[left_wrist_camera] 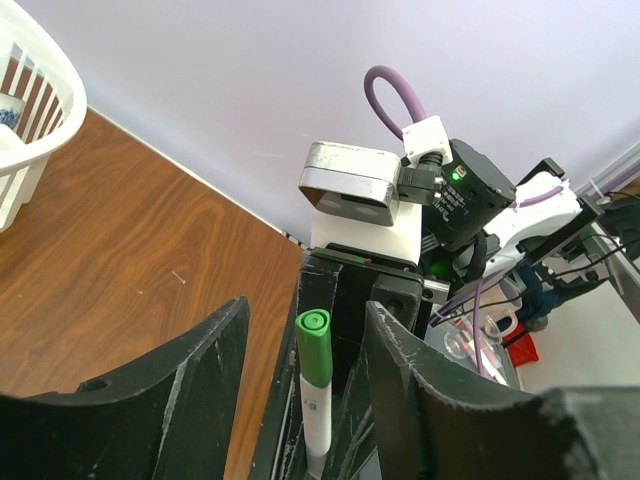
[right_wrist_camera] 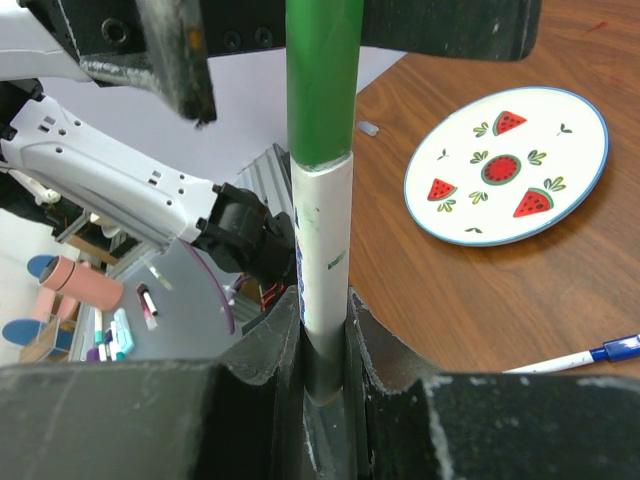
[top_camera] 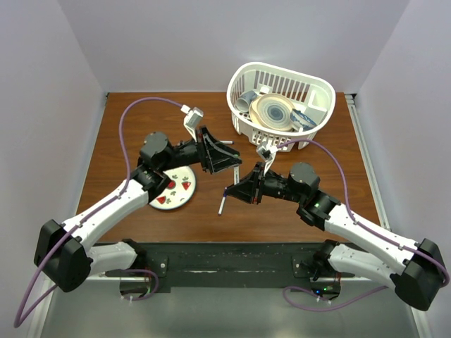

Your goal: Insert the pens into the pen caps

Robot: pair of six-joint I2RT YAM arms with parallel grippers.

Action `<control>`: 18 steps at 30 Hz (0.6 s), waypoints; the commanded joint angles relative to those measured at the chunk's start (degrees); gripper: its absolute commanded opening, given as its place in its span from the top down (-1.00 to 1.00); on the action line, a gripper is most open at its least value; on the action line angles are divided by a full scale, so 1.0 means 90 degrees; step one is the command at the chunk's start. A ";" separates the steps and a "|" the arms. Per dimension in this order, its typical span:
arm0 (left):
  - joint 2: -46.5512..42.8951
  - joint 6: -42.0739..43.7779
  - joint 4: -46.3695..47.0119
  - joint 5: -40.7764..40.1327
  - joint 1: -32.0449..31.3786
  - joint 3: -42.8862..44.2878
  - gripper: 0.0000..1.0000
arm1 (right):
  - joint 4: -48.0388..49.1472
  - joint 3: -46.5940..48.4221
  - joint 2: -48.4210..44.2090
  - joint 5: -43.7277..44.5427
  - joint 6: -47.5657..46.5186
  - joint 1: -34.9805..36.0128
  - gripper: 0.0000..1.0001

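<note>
My right gripper (right_wrist_camera: 325,385) is shut on the white barrel of a pen (right_wrist_camera: 325,260) that stands up from its jaws. A green cap (right_wrist_camera: 323,80) sits on the pen's upper end. In the left wrist view the same capped pen (left_wrist_camera: 318,410) rises between my left gripper's (left_wrist_camera: 308,315) open fingers (left_wrist_camera: 205,370); the green cap (left_wrist_camera: 314,350) touches neither. In the top view both grippers meet above the table's middle: left (top_camera: 220,160), right (top_camera: 238,191). A second pen (top_camera: 222,203) lies on the table below them; it carries a blue cap (right_wrist_camera: 618,348).
A watermelon-print plate (top_camera: 184,199) lies on the wooden table (top_camera: 127,141) to the left; it also shows in the right wrist view (right_wrist_camera: 560,190). A white slotted basket (top_camera: 310,84) holding dishes stands at the back right. A small grey piece (right_wrist_camera: 368,127) lies near the plate.
</note>
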 commanded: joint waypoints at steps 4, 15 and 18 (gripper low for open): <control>-0.0066 -0.0215 0.0491 0.0250 0.0166 0.0153 0.07 | 0.0268 -0.0053 -0.0098 -0.0145 0.0094 -0.0004 1.00; -0.0027 -0.0431 0.0892 0.0397 0.0157 -0.0140 0.13 | 0.0395 -0.0004 0.0029 -0.0174 0.0182 -0.0004 1.00; 0.0041 -0.0431 0.0892 0.0397 0.0157 -0.0111 0.13 | 0.0405 -0.0004 0.0038 -0.0164 0.0192 -0.0004 1.00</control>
